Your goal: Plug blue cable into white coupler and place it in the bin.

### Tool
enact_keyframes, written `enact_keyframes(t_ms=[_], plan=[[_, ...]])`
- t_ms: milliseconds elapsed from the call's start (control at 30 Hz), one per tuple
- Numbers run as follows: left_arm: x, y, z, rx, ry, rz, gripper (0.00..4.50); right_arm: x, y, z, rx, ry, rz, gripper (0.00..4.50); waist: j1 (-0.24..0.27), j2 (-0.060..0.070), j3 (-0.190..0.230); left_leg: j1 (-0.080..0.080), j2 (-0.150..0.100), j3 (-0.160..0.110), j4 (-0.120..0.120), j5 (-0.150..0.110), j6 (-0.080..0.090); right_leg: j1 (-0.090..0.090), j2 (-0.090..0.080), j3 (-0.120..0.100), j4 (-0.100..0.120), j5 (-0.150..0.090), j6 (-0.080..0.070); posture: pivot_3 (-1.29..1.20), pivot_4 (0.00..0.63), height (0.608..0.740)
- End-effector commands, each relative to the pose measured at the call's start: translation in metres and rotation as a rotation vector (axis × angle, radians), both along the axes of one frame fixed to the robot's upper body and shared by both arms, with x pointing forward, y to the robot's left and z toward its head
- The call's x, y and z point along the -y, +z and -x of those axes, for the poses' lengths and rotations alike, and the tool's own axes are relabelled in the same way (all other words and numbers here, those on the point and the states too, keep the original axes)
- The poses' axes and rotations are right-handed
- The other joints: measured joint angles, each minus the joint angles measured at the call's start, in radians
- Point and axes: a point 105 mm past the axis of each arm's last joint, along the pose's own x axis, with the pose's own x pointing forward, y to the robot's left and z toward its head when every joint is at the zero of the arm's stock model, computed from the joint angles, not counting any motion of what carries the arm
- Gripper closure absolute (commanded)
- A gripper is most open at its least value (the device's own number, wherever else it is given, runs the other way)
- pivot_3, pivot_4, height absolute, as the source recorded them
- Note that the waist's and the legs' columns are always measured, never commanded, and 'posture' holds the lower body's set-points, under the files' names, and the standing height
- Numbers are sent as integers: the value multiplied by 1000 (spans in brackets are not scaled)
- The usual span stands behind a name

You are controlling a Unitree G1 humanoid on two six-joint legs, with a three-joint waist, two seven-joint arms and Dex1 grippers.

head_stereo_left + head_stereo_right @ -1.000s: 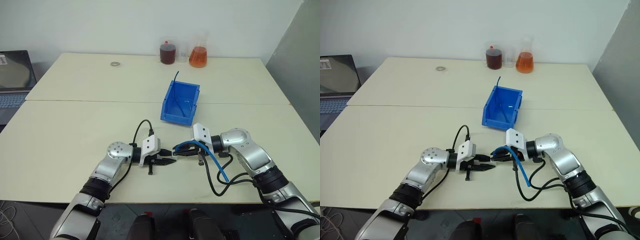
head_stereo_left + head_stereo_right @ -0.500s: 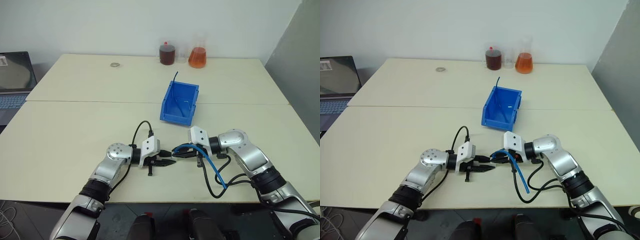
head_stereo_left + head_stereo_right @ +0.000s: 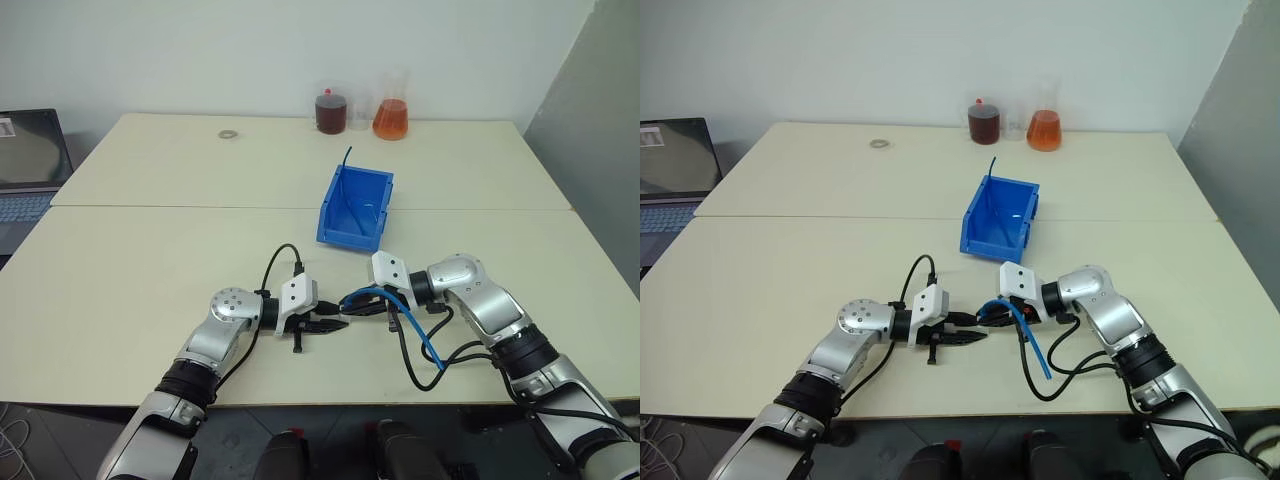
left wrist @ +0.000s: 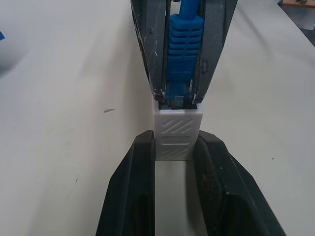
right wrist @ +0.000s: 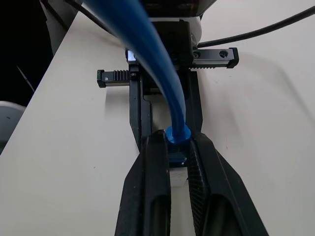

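My two grippers meet tip to tip low over the table's front half. The left gripper [image 4: 174,141] is shut on the white coupler [image 4: 176,129], whose sides sit between its two black fingers. Facing it, the right gripper [image 5: 177,140] is shut on the plug [image 4: 183,39] of the blue cable [image 3: 425,335]. The plug's tip sits in the coupler's end. From the plug the cable curves back over the right wrist and down toward the table's front edge. The bin [image 3: 332,205] stands open on the table just beyond the grippers.
A thin wire lies in the bin and sticks up over its back wall. Two flasks, dark red [image 3: 331,108] and orange [image 3: 390,115], stand at the far edge. A small ring [image 3: 229,132] lies far left. A laptop [image 3: 25,160] sits left of the table.
The whole picture has shifted a little. Both grippers stay tip to tip, with the right one moved a little toward the left one.
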Motion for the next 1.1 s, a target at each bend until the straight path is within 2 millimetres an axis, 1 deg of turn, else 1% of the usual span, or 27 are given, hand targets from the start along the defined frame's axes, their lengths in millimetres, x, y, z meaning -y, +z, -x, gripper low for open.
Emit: enact_keyframes(t_ms=[33, 67, 100, 167, 200, 267, 300, 333, 367, 400, 433, 467, 533, 600, 667, 700, 733, 800, 867, 967, 1000, 1100], plan=[[-2, 28, -4, 59, 18, 61, 2378, 18, -30, 1, -139, -88, 85, 4318, 1, 1, -1, 1, 0, 0, 0, 0, 0, 1, 0, 0, 0, 0, 0, 0, 150, 740], [-3, 32, -4, 61, 28, 69, 2090, 18, -25, 1, -138, -97, 73, 4318, 1, 1, -1, 2, 0, 0, 0, 0, 0, 2, 0, 0, 0, 0, 0, 0, 150, 740], [-4, 37, -4, 64, 41, 81, 1914, 18, -19, 0, -138, -107, 55, 4318, 0, 1, -1, 4, 0, 0, 0, 0, 0, 4, 0, 0, 0, -1, 1, 0, 150, 740], [-8, 55, -5, 62, 93, 127, 1477, 14, 10, -2, -167, -157, -47, 4318, 1, 1, -1, 4, 0, 0, 0, 0, 0, 4, 0, 1, 0, -3, 4, 0, 150, 740], [-12, 65, -2, 51, 120, 145, 1346, 11, 37, -5, -210, -197, -146, 4318, 0, 1, -1, 3, 1, -1, 0, 0, 0, 4, 0, 0, 0, -3, 4, 0, 150, 740], [-18, 75, 6, 31, 147, 154, 878, 8, 70, -4, -282, -239, -251, 4318, -2, 2, 0, -1, 3, -1, 0, 0, 0, -1, -2, 1, 1, -2, 3, 0, 150, 740], [-20, 80, 10, 23, 164, 158, 583, 8, 86, -9, -311, -275, -297, 4318, -3, 2, 0, -4, 4, -1, 0, 0, 0, -4, -2, 1, 2, 0, 0, 0, 150, 740], [-22, 84, 13, 22, 183, 163, 388, 8, 100, -14, -330, -308, -331, 4318, -6, 2, 1, -5, 4, -1, 0, 0, 0, -5, -2, 1, 2, 0, -1, 0, 150, 740], [-25, 92, 13, 45, 226, 170, 138, 10, 118, -28, -349, -373, -376, 4318, -9, 2, 1, -5, 4, -1, 0, 0, 0, -5, -2, 1, 2, 0, -1, 0, 150, 740], [-27, 97, 14, 61, 257, 174, 59, 11, 130, -37, -367, -415, -403, 4318, -13, 3, 1, -5, 4, -1, 0, 0, 0, -6, -3, 1, 2, 0, -1, 0, 150, 740], [-30, 106, 11, 80, 309, 189, 59, 13, 140, -53, -367, -480, -420, 4318, -13, 3, 1, -7, 4, -1, 0, 0, 0, -8, -3, 2, 2, 0, -1, 0, 150, 740], [-32, 111, 9, 89, 343, 199, 59, 14, 146, -63, -367, -524, -427, 4318, -14, 3, 1, -7, 3, -2, -1, 0, 0, -8, -3, 1, 3, 0, -1, 0, 150, 740], [-35, 120, 2, 98, 423, 225, 59, 16, 149, -85, -372, -608, -414, 4318, -13, 2, 1, -7, 2, -1, -1, 0, 0, -8, -3, 0, 2, 0, -1, 0, 150, 740], [-39, 122, -6, 91, 512, 240, 59, 13, 146, -103, -358, -652, -378, 4318, -9, 2, 0, -7, 1, -1, -2, 0, 0, -7, -3, -1, 1, 0, -1, 0, 150, 740], [-43, 120, -13, 77, 587, 260, 59, 12, 141, -123, -322, -726, -352, 4318, -12, 2, 1, -7, -1, 0, -2, 0, 0, -7, -3, 0, 0, 0, -1, 0, 150, 740], [-42, 119, -14, 65, 601, 265, 22, 13, 137, -133, -300, -781, -335, 3968, -14, 1, 1, -8, -1, 2, -2, 0, 0, -8, -3, 2, 0, 0, 0, 0, 150, 740], [-41, 118, -14, 58, 605, 268, 0, 13, 135, -138, -287, -802, -330, 3615, -16, 1, 1, -9, -1, 3, -3, 0, 0, -9, -4, 3, -1, 0, 0, 0, 150, 740], [-38, 117, -14, 50, 606, 269, 0, 12, 135, -143, -270, -811, -330, 3319, -20, 1, 1, -13, 1, 2, -2, 0, 0, -12, -4, 3, 0, 0, 0, 0, 150, 740], [-36, 117, -12, 46, 611, 273, 0, 14, 139, -150, -225, -848, -344, 2799, -20, 1, 1, -18, 1, 2, -2, 0, -1, -17, -6, 2, 0, 0, -1, 0, 150, 740], [-36, 117, -10, 33, 633, 299, 0, 16, 154, -157, -175, -883, -386, 2192, -21, 1, 1, -24, 1, 3, -3, 1, -1, -25, -9, 3, 1, 0, -1, 0, 150, 740], [-36, 117, -10, 28, 638, 305, 0, 17, 158, -157, -161, -885, -393, 1989, -21, 1, 1, -25, 1, 3, -3, 1, -1, -26, -12, 3, 1, 0, -1, 0, 150, 740], [-36, 116, -10, 28, 657, 309, 0, 21, 171, -160, -135, -906, -439, 1258, -21, 1, 1, -25, 0, 3, -3, 1, -1, -26, -14, 2, 1, 0, -1, 0, 150, 740]])
